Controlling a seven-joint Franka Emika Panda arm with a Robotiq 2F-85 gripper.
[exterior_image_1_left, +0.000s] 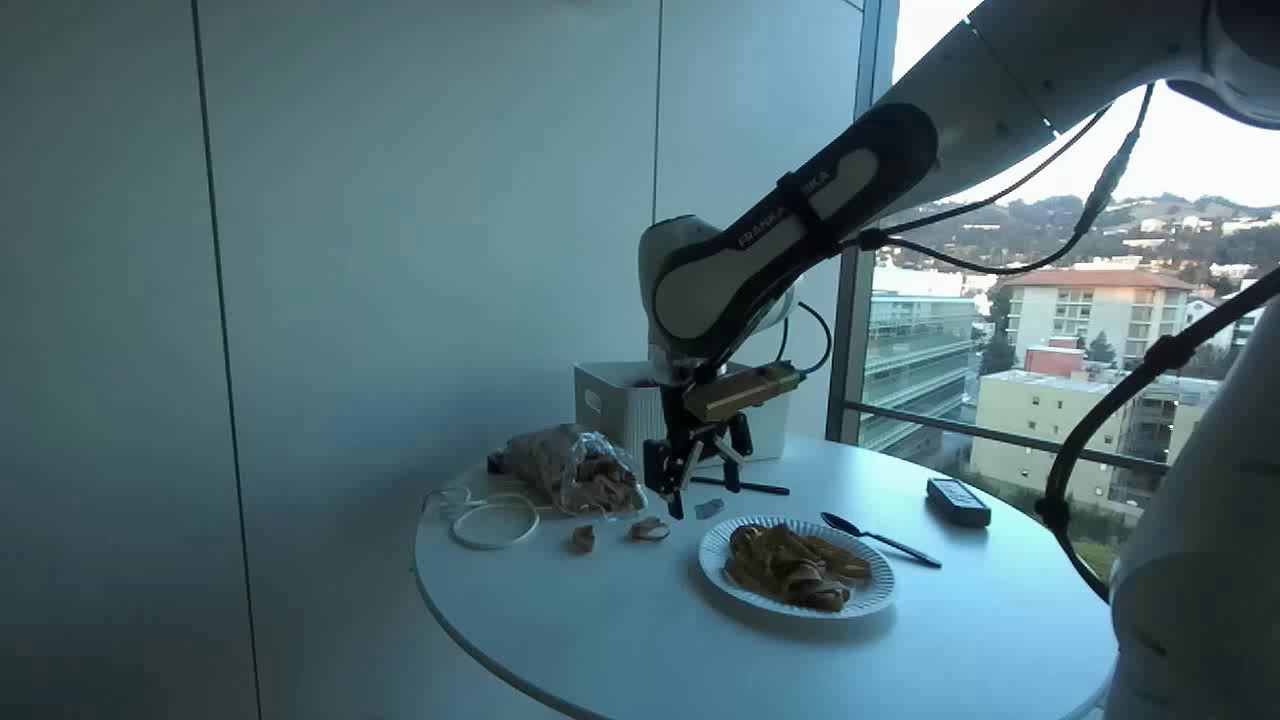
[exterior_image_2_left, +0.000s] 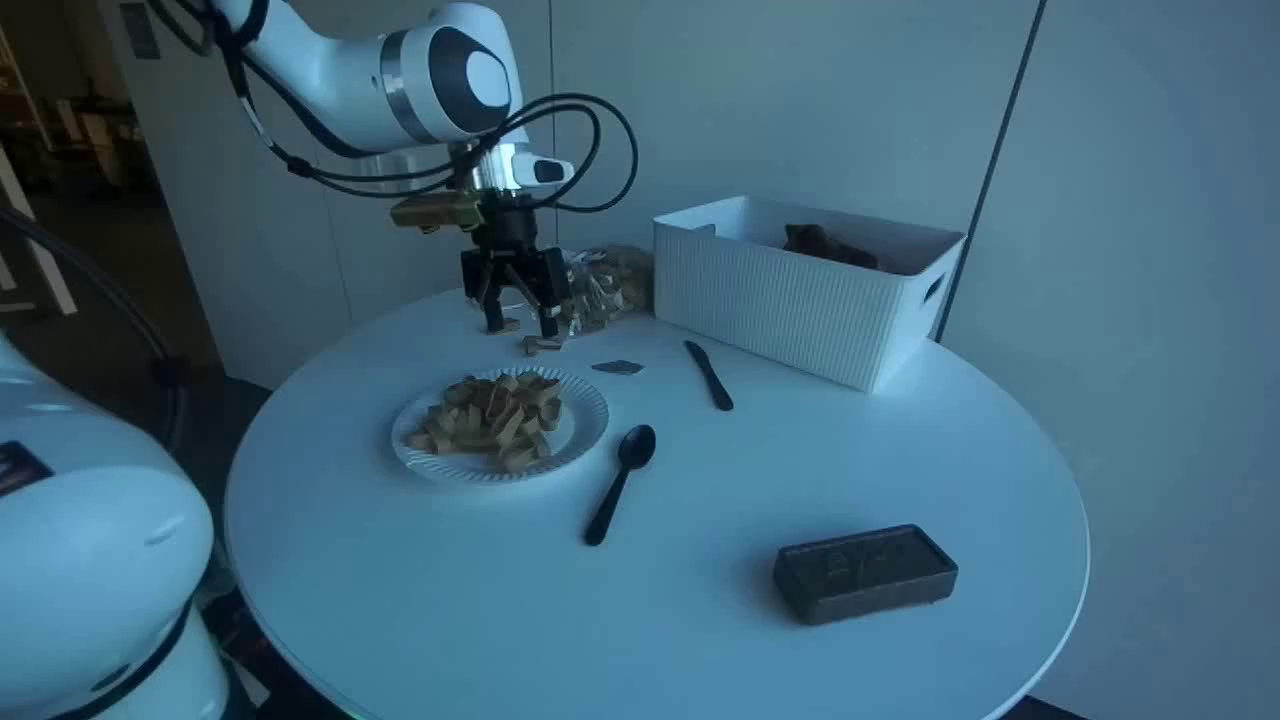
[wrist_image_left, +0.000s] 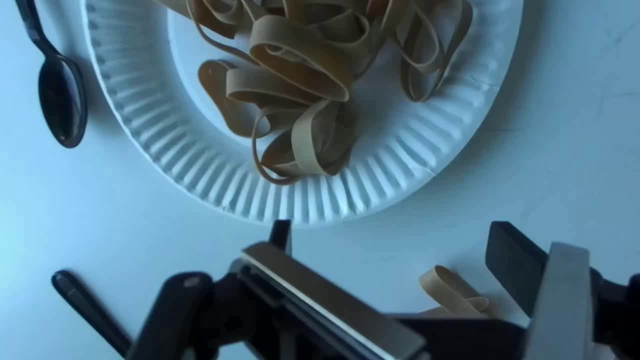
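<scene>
the jaws hung spread above the round worktop (exterior_image_2_left: 450, 590), pointing down and gripping nothing. nearest to them lay a loose rubber band (wrist_image_left: 447, 295), tan and folded over, toward the edge along the wall (exterior_image_1_left: 420, 250); they were above it, not touching it. a second loose band (exterior_image_1_left: 583, 539) lay near it. closer to the edge by the robot base (exterior_image_2_left: 100, 570) was a paper plate (wrist_image_left: 240, 185) bearing a heap of bands (exterior_image_2_left: 495, 415), its ridged rim probably useful for keeping the springy loops together.

by the wall edge slumped a clear bag (exterior_image_1_left: 575, 470), seemingly of more bands, next to a white bin (exterior_image_2_left: 770, 310); both were perhaps set back there to leave room for reaching. a black spoon (exterior_image_2_left: 620, 484) lay beside the plate, toward the edge at the window (exterior_image_1_left: 1080, 350), and a dark block (exterior_image_2_left: 865, 575) sat near that edge, likely out of the way. a black knife (exterior_image_2_left: 708, 375) lay between the spoon and the bin.

in the wrist view the jaws covered part of the loose rubber band, the plate's far side and the spoon's handle end were cut off, and only part of the knife showed. a dark thing (exterior_image_2_left: 830, 247) in the bin was partly hidden by its side, a grey scrap (exterior_image_2_left: 618, 367) near the plate was too small to identify, and the block's marks were too blurred to read.
</scene>
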